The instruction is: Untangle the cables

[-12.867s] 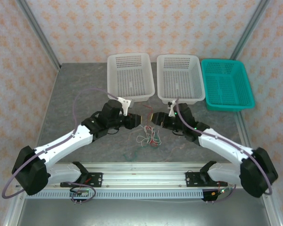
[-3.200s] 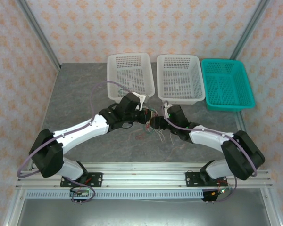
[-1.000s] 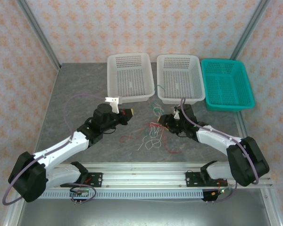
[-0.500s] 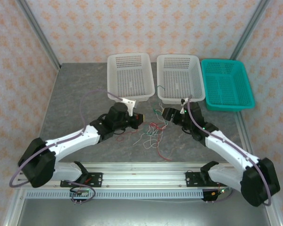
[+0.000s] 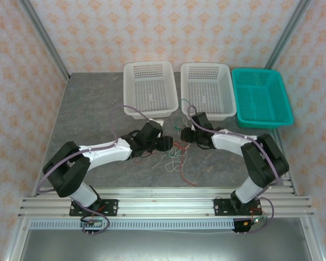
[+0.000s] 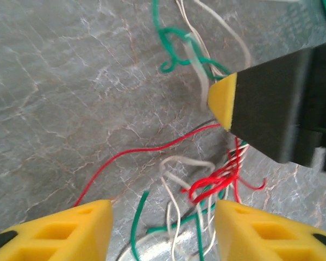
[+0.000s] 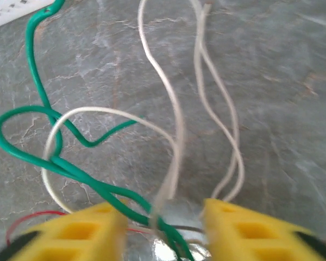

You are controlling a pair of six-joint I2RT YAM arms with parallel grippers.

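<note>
where the cables (image 6: pixel 214 182) lie tangled on the bench (image 6: pixel 54 81), the left pincer (image 6: pixel 163 234) is held open, empty. the right pincer (image 7: pixel 162 225) is parted around some strands.

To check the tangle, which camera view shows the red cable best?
Left wrist: the red cable is large and sharp, its knot clear. Top external shows it tiny; right wrist shows a thin arc at lower left.

The left gripper (image 5: pixel 170 143) and right gripper (image 5: pixel 185 135) have come down over the cables (image 5: pixel 176 159) (now looser, more spread).
</note>
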